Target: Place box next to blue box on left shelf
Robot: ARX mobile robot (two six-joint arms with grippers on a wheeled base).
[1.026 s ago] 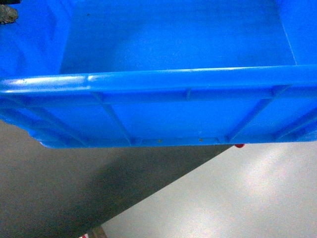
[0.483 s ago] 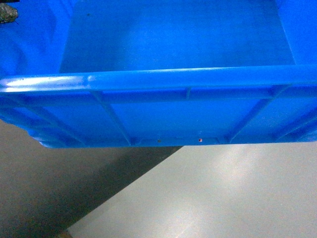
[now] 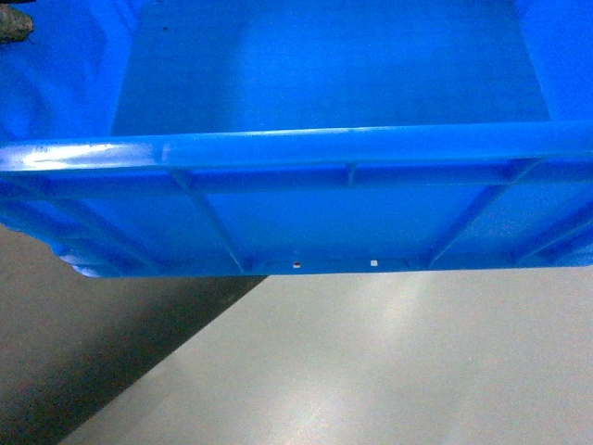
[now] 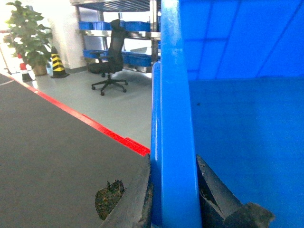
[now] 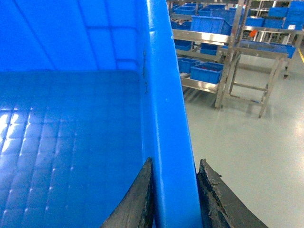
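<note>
Head view shows the box [image 3: 306,185] carried close below the camera, its near long wall and rolled rim filling the frame above bare grey floor [image 3: 389,362] — so we judge we are in transit, with the left shelf not in that view. Each wrist view shows a side wall pinched: the left gripper [image 4: 173,199] and the right gripper [image 5: 173,199] each have one finger inside and one outside. We should keep both grips firm and the box level — steering toward racks holding blue crates [image 5: 206,71].
</note>
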